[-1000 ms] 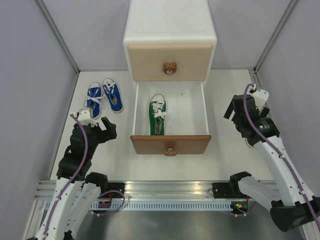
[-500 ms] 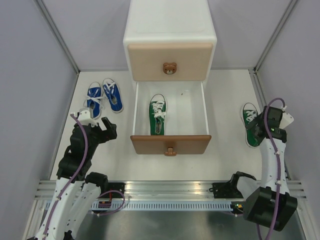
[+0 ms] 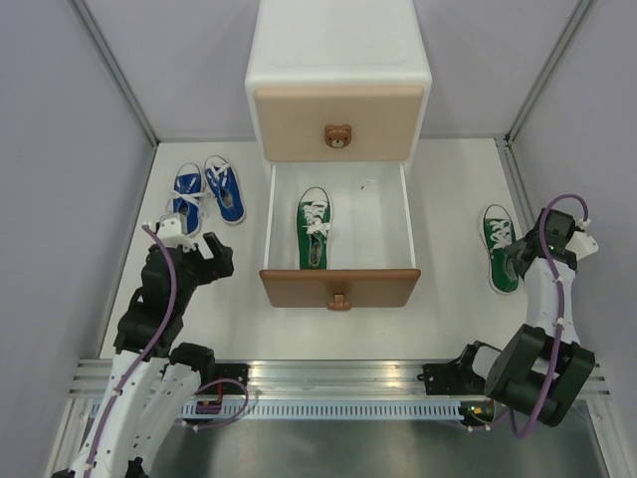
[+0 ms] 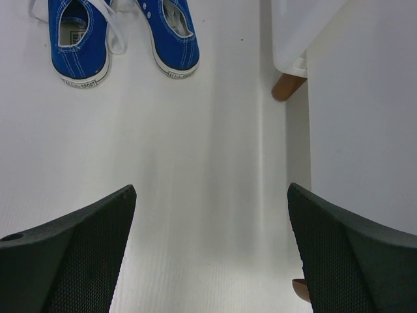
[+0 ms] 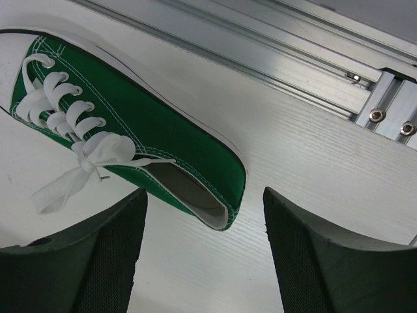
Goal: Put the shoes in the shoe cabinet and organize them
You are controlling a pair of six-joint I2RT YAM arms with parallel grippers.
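Observation:
The white shoe cabinet [image 3: 338,45] stands at the back with its brown lower drawer [image 3: 338,287] pulled open. One green sneaker [image 3: 315,227] lies inside the drawer. The second green sneaker [image 3: 498,245] lies on the table at the right; in the right wrist view [image 5: 140,124] its heel sits just ahead of my open, empty right gripper [image 5: 203,251]. The blue pair [image 3: 207,189] lies on the table at the far left and shows in the left wrist view [image 4: 120,36]. My left gripper [image 4: 210,251] is open and empty, short of the blue pair.
A metal rail [image 5: 313,59] runs along the table's edge beside the green sneaker. The cabinet's side and a brown foot [image 4: 287,85] stand right of my left gripper. Grey walls [image 3: 60,149] enclose the table.
My right arm has swung from over the table's right side down toward the near right, uncovering the green sneaker lying there. The left arm has not moved.

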